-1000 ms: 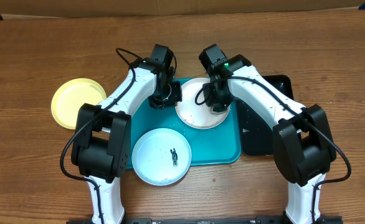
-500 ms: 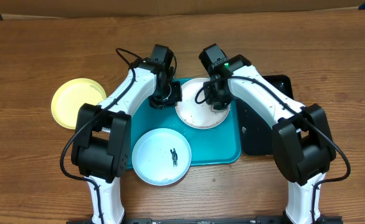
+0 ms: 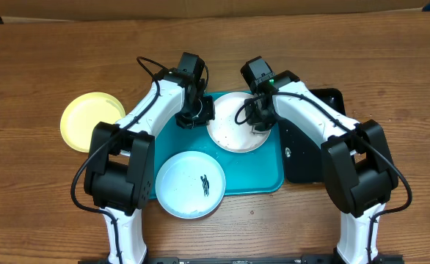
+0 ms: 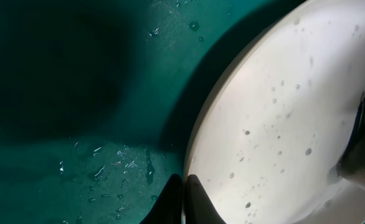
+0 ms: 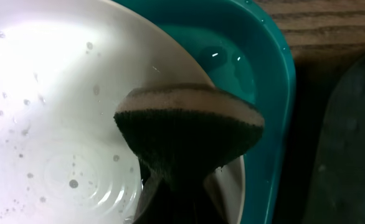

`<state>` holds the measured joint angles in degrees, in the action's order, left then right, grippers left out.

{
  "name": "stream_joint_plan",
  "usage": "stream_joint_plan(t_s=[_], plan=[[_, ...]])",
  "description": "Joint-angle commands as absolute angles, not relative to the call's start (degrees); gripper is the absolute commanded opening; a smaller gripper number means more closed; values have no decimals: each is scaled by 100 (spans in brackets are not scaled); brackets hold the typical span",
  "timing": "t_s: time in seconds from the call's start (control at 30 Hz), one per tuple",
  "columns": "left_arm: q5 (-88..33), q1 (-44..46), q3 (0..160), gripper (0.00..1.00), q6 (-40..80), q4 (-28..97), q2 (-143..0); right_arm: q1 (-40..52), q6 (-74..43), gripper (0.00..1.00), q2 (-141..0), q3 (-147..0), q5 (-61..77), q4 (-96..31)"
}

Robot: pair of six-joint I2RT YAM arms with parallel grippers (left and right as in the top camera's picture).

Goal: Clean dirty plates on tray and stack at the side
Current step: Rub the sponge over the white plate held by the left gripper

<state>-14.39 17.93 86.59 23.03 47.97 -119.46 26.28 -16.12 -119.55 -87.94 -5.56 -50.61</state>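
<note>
The white plate [image 3: 228, 132] lies on the back of the turquoise tray [image 3: 263, 172], wet with droplets in the left wrist view [image 4: 282, 112]. My left gripper [image 3: 198, 112] is shut on its left rim [image 4: 184, 190]. My right gripper [image 3: 262, 119] is shut on a dark sponge with a tan top [image 5: 189, 124], pressed on the plate's right side [image 5: 45, 93]. The light blue plate [image 3: 191, 183] with a black smear lies at the tray's front left, overhanging the rim. The yellow plate [image 3: 90, 121] lies on the table to the left.
A glossy black tray [image 3: 314, 147] sits right of the turquoise tray, against its rim [image 5: 350, 143]. The tray floor is wet [image 4: 76, 93]. The wooden table extends all round, with a cardboard wall at the back.
My right gripper with the sponge has shifted slightly to the right across the white plate. The left gripper and the plates have not moved.
</note>
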Motion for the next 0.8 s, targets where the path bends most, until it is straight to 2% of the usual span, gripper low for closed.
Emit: stream_joint_plan(t_s=[0.0, 0.77], plan=[[-1463, 1804, 8628, 4, 2377, 4788, -12033, 2611, -1636, 4, -11974, -8580, -628, -4967], [-1466, 1804, 8628, 4, 2377, 4772, -12033, 2285, -1461, 4, -11983, -8025, 1402, -4501]])
